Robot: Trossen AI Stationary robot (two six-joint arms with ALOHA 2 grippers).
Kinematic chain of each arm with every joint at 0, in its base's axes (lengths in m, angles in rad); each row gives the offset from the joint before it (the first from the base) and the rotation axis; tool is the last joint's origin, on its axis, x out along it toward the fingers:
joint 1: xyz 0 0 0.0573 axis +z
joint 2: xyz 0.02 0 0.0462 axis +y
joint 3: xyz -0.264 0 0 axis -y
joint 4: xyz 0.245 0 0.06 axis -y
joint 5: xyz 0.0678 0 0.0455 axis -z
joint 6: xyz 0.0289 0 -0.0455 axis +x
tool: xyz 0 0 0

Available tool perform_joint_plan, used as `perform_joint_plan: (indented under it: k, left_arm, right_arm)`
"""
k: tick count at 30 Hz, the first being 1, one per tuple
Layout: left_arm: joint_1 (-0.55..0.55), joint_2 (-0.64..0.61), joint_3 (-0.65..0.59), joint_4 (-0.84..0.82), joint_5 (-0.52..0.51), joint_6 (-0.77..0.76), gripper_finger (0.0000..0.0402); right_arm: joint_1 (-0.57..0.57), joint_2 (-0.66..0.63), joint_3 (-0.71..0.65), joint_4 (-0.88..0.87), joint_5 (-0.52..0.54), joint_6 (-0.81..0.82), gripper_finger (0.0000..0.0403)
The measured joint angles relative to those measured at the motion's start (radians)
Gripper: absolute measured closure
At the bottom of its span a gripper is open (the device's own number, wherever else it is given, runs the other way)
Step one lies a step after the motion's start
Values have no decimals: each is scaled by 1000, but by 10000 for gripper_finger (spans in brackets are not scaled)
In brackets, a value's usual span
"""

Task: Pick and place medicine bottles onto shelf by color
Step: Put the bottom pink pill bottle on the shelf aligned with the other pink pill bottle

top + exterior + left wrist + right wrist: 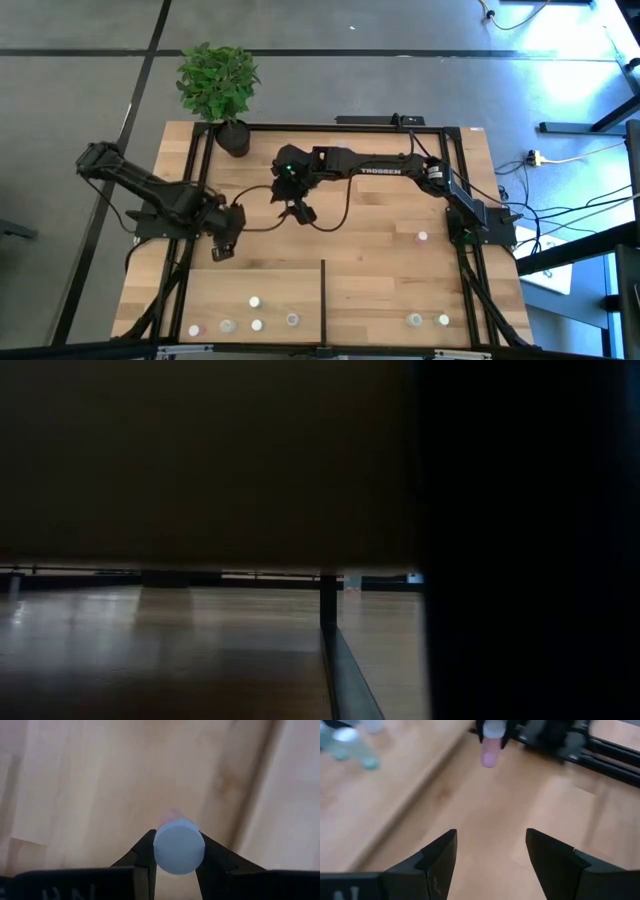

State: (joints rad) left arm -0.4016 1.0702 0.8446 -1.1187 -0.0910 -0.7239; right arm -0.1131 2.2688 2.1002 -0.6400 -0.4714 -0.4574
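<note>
I am gripping one medicine bottle (179, 845) in my left end effector (222, 247), its two dark fingers (142, 851) pressing on either side of the round white cap while the pinkish body is pointing away toward the wood below. From my right wrist view the same bottle (490, 750) is hanging cap-up and clear of the surface. In the high view I am holding it over the left part of the table (380, 250), just inside the black rail there and well back from the shelf (380, 310) at the near edge. On that shelf, left of the short black divider bar (322, 300), five other bottles (256, 301) are standing in a loose cluster, and right of it two more (415, 320) are sitting side by side. One lone bottle (422, 237) is resting on the table toward the right side, near my right arm's base. My right end effector (297, 210) is hovering over the middle of the table, its fingers (440, 855) spread wide with nothing between them, only bare wood showing in the gap. A potted plant (218, 85) is standing at the far left corner.
</note>
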Motion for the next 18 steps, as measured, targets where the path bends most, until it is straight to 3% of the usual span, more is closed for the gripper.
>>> perform_joint_plan:
  k: [9,18]
  left_arm:
    - [-225,0,28,0,-3,-223,315]
    - [-445,0,28,41,-3,-448,315]
  right_arm:
    - [8,0,0,-25,-187,-95,163]
    - [20,0,0,-32,-176,-102,163]
